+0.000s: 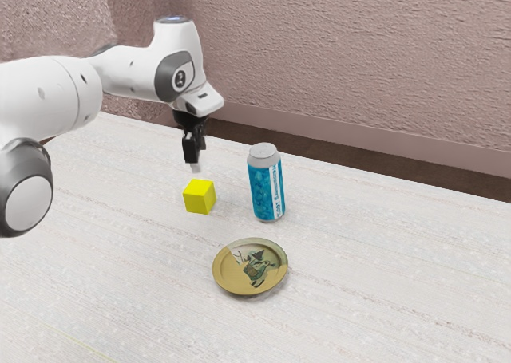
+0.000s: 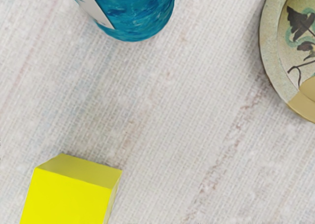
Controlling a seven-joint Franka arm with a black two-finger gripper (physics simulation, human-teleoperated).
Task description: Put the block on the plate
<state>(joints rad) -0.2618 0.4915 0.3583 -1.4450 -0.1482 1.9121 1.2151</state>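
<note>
My gripper [image 1: 196,168] hangs above the table, just over and slightly behind the yellow block [image 1: 200,196] as the exterior view shows it, with a gap between them. The block rests on the table. In the wrist view the same yellow block [image 2: 68,197] appears at the lower edge. A round tan plate [image 1: 250,266] with a dark plant-like picture lies flat, toward the exterior view's right and nearer its camera than the block. Part of that plate [image 2: 274,47] is visible in the wrist view. Nothing lies on it.
A blue can [image 1: 263,189] with a silver top stands upright beside the block, toward the exterior view's right. Its lower part, the blue can [image 2: 135,12], shows in the wrist view. Behind the pale table [image 1: 383,259] rises a rough pinkish wall.
</note>
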